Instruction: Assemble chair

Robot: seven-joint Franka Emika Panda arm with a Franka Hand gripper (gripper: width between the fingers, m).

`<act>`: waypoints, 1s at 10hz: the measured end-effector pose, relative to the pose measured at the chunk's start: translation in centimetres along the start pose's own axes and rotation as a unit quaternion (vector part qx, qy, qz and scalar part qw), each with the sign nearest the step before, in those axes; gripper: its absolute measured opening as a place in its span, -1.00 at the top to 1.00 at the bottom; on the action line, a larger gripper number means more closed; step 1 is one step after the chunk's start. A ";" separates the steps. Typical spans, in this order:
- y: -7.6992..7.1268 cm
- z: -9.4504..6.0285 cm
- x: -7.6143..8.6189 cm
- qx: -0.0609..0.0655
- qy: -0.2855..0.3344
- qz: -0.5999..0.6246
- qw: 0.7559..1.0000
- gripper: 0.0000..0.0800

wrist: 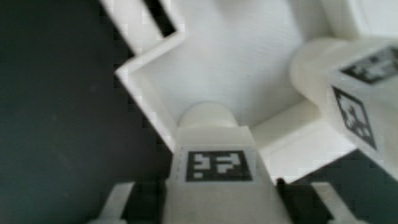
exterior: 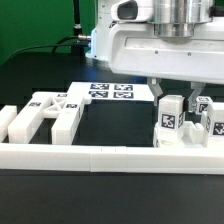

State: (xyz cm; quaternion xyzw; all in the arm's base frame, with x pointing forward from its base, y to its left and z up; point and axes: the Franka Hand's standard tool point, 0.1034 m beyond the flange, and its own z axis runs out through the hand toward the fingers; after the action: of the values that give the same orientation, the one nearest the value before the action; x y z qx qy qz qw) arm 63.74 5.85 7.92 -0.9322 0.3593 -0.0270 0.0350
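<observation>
My gripper comes down at the exterior view's right and is shut on an upright white chair block with a square tag on its face. In the wrist view the same block sits between my two dark fingers, which press on both its sides. The block's lower end stands at or just above a broad white angled surface. Another tagged chair piece stands close beside it, also seen in the wrist view. More tagged chair parts lie at the exterior view's left.
The marker board lies flat behind, mid-table. The long white border rail runs along the front, and a broad white angled surface lies under the held block. A small white block sits at the far left. The table top is black.
</observation>
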 end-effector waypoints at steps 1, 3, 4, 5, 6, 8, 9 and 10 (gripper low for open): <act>-0.1 0.1 0.0 0.015 0.002 0.112 0.994 0.29; -0.3 0.1 -0.1 0.028 -0.002 0.225 0.974 0.29; -0.3 0.1 -0.1 0.028 -0.002 0.225 0.974 0.29; -0.3 0.1 -0.1 0.028 -0.002 0.223 0.974 0.28; -0.3 0.1 -0.2 0.028 -0.002 0.220 0.975 -0.05; -0.7 -0.9 0.0 -0.001 -0.013 0.027 1.000 -0.38; -0.8 -0.9 0.0 0.000 -0.012 -0.071 0.997 -0.57; -0.9 -0.7 -0.4 0.000 -0.014 -0.160 0.987 -0.61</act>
State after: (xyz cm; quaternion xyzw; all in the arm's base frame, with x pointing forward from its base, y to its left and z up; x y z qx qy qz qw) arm 63.93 6.74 8.68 -0.9780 0.2050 -0.0190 0.0350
